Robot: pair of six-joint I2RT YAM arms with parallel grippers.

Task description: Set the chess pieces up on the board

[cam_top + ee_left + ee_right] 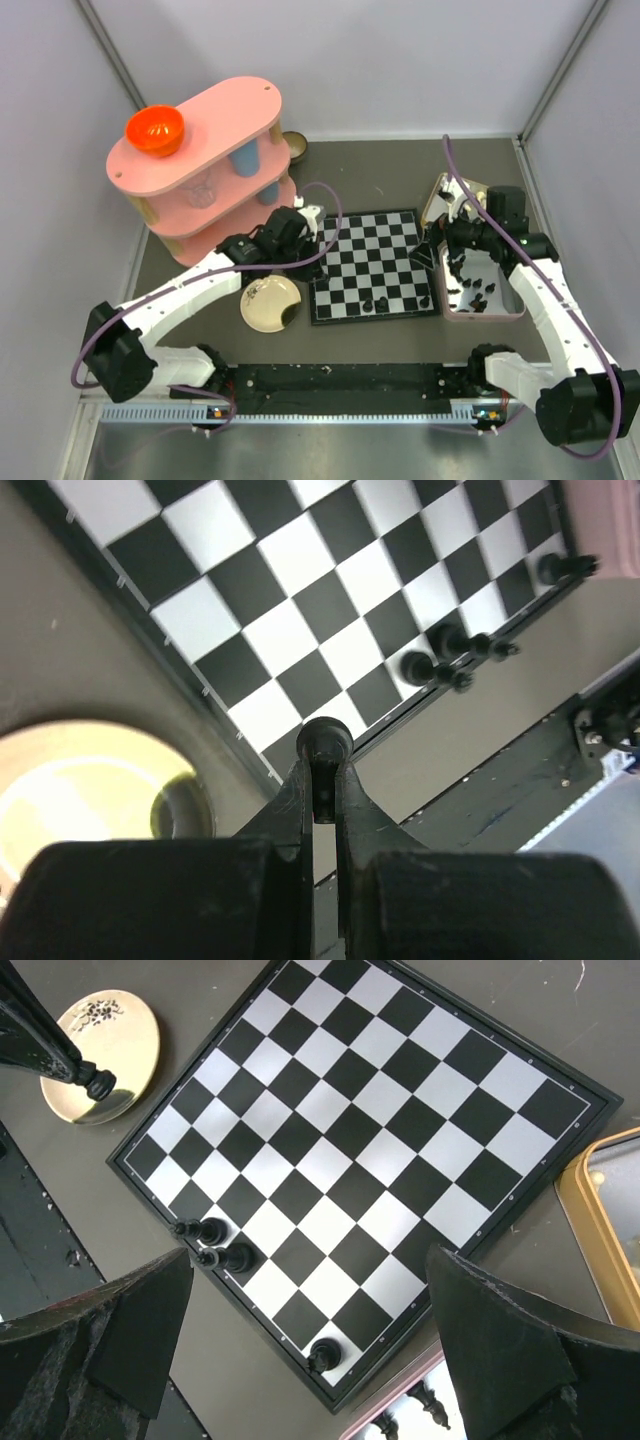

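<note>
The board (372, 265) lies flat mid-table. Three black chess pieces stand on its near row: two side by side (212, 1230) (238, 1257) and one on the near right corner square (325, 1357). My left gripper (323, 770) is shut on a black chess piece (324, 742), held above the board's left side. My right gripper (310, 1310) hangs open over the board's right side, nothing between its fingers (140, 1330). In the top view the left gripper (310, 252) and the right gripper (432, 255) flank the board. Several more black pieces (478, 290) lie in a pink tray (485, 316).
A round cream plate (262, 300) sits left of the board's near corner, something dark at its edge (182, 805). A pink three-tier shelf (215, 120) carries an orange bowl (154, 130) at the back left. A yellow-rimmed tray (610, 1220) lies behind the pink tray.
</note>
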